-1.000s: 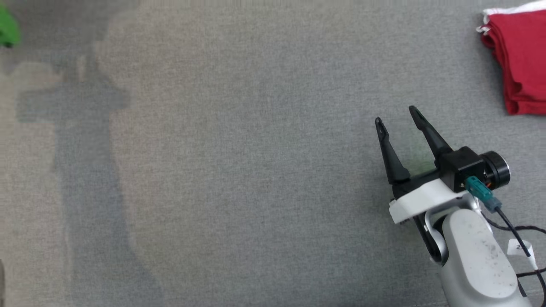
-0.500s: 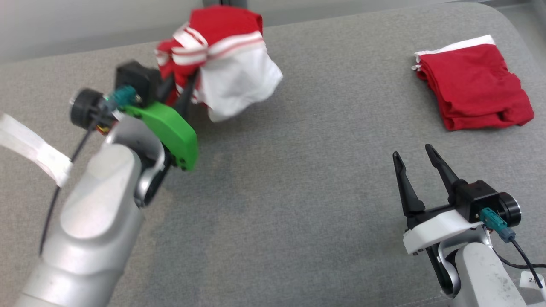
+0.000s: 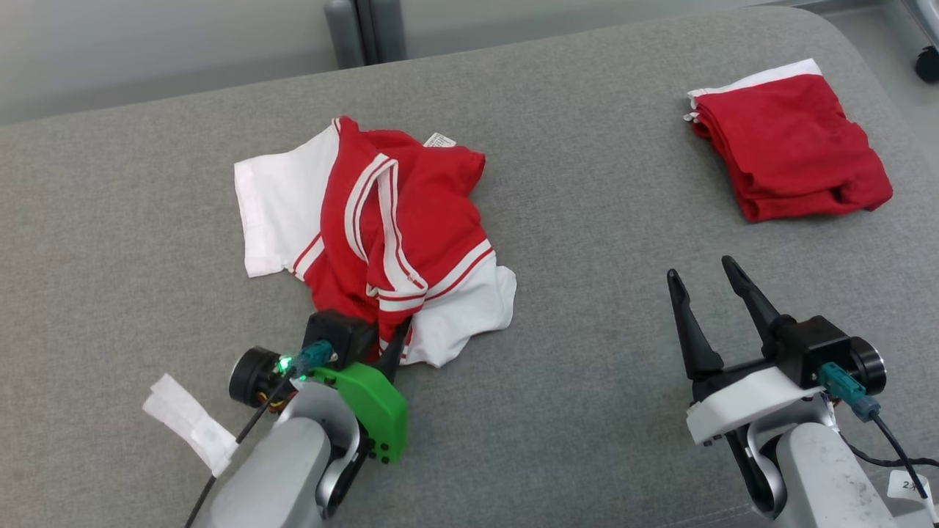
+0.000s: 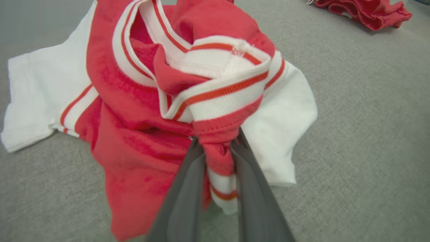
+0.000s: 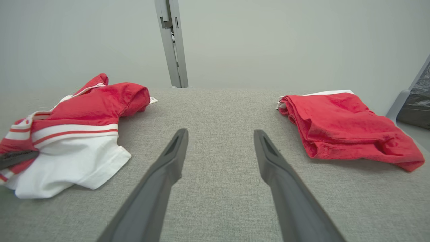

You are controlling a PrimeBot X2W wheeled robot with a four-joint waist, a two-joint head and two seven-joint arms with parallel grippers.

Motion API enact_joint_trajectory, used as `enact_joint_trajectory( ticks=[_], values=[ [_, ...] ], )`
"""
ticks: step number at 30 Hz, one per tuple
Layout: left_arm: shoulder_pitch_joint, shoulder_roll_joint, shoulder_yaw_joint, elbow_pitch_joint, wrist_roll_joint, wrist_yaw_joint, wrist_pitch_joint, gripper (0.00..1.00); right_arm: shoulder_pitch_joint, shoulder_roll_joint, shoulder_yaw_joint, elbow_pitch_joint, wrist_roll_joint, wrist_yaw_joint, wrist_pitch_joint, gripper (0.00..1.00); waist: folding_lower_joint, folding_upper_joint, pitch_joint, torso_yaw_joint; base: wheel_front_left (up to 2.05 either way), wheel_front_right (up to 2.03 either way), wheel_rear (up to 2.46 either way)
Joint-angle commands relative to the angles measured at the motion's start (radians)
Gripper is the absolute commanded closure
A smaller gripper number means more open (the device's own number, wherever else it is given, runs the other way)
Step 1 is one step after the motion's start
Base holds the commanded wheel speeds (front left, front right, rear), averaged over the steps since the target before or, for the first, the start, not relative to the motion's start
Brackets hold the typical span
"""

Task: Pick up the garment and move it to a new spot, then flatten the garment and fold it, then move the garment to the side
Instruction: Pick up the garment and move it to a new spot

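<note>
left wrist view gives us left pincer [image 4: 217,143] clamped on red-white garment [image 4: 134,87] hem, head view gives us right pincer [image 3: 700,270] spread wide, empty, folded red cloth [image 3: 788,139] beyond it

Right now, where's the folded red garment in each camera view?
Head view: the folded red garment lies upper right.
Left wrist view: folded red garment, top right corner.
Right wrist view: folded red garment, right of centre.
Shared landmark: red and white shirt, left of it throughout.

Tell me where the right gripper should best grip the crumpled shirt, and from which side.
Probably the white sleeve at the shirt's near right edge, coming low from the right: it lies flat, loose, facing the open right gripper; the left gripper pinches a red fold.
</note>
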Motion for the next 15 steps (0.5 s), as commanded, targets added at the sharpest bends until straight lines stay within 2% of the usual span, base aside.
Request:
enact_joint_trajectory(
  ticks=[1, 2, 3, 4, 5, 15],
  values=[
    [0.015, -0.004, 0.005, 0.013, -0.008, 0.005, -0.018, 1.00, 0.003, -0.004, 0.001, 0.004, 0.007, -0.002, -0.004, 0.00, 0.0000, 0.0000, -0.003, 0.005, 0.00, 0.00, 0.00],
    [0.020, -0.011, 0.008, 0.026, -0.012, 0.007, -0.033, 0.94, 0.002, -0.004, 0.003, 0.008, 0.007, -0.002, -0.004, 0.00, 0.0000, 0.0000, -0.006, 0.008, 0.00, 0.00, 0.00],
    [0.025, -0.018, 0.012, 0.036, -0.018, 0.008, -0.050, 0.60, 0.002, -0.004, 0.003, 0.011, 0.006, -0.002, -0.004, 0.00, 0.0000, 0.0000, -0.011, 0.012, 0.00, 0.00, 0.00],
    [0.028, -0.023, 0.014, 0.043, -0.021, 0.008, -0.066, 0.35, 0.002, -0.004, 0.004, 0.013, 0.006, -0.002, -0.004, 0.00, 0.0000, 0.0000, -0.015, 0.015, 0.00, 0.00, 0.00],
    [0.034, -0.029, 0.017, 0.053, -0.026, 0.009, -0.080, 0.00, 0.003, -0.004, 0.006, 0.017, 0.006, -0.002, -0.004, 0.00, 0.0000, 0.0000, -0.021, 0.018, 0.00, 0.00, 0.00],
    [0.090, -0.059, 0.089, 0.026, -0.050, 0.020, -0.165, 0.00, 0.007, -0.004, 0.001, 0.032, -0.005, -0.002, -0.005, 0.00, 0.0000, 0.0000, -0.111, 0.061, 0.00, 0.00, 0.00]
  ],
)
